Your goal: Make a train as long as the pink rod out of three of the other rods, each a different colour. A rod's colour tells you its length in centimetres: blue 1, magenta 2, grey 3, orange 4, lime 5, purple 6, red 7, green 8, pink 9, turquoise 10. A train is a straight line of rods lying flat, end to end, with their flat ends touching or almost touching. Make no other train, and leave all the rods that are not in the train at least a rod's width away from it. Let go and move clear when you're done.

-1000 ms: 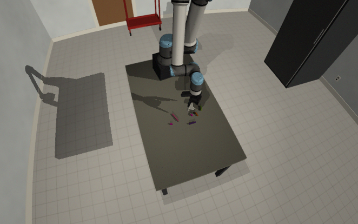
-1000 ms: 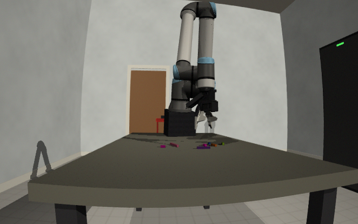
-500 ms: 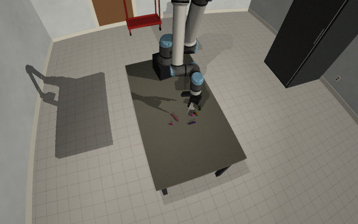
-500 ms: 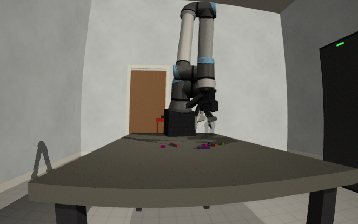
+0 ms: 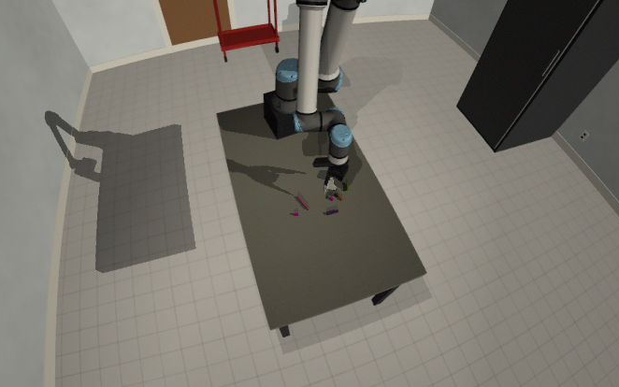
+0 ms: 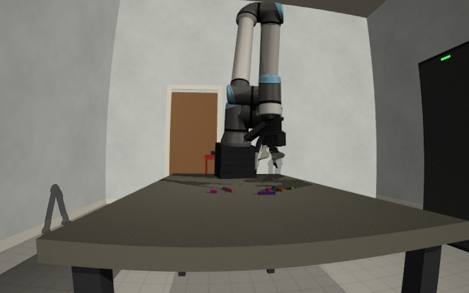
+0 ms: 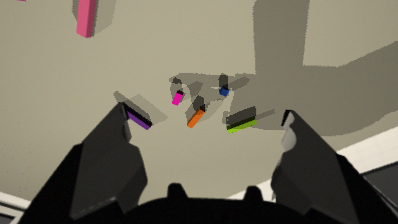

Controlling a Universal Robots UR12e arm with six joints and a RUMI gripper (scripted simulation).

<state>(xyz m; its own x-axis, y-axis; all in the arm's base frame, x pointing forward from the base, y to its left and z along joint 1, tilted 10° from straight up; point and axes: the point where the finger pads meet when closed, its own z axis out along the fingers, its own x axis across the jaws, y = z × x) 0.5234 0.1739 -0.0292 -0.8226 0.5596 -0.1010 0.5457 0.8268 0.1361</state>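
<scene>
The pink rod (image 5: pixel 302 202) (image 6: pixel 228 189) (image 7: pixel 86 20) lies left of the main group, with a magenta rod (image 5: pixel 295 214) (image 6: pixel 213 191) near it. A second magenta rod (image 5: pixel 331 198) (image 6: pixel 268 190) (image 7: pixel 177 98), the orange rod (image 6: pixel 280 190) (image 7: pixel 196 118), the blue rod (image 6: pixel 274 187) (image 7: pixel 224 92) and the lime rod (image 6: pixel 291 187) (image 7: pixel 242 126) lie apart at different angles. The purple rod (image 5: pixel 332 211) (image 6: pixel 266 192) (image 7: pixel 139 120) lies nearer the table's front; a fingertip partly overlaps it in the wrist view. No rods touch. My gripper (image 6: pixel 266 167) is open and empty, above the group. The blue rod is hidden in the top view.
The table (image 5: pixel 336 260) (image 6: pixel 243 226) carries the arm's black base (image 5: pixel 278 120) (image 6: pixel 235 160) at its back. The arm's shadow falls over the group in the wrist view. A red cart (image 5: pixel 249 37) and a black cabinet (image 5: pixel 518 77) (image 6: pixel 451 145) stand off the table.
</scene>
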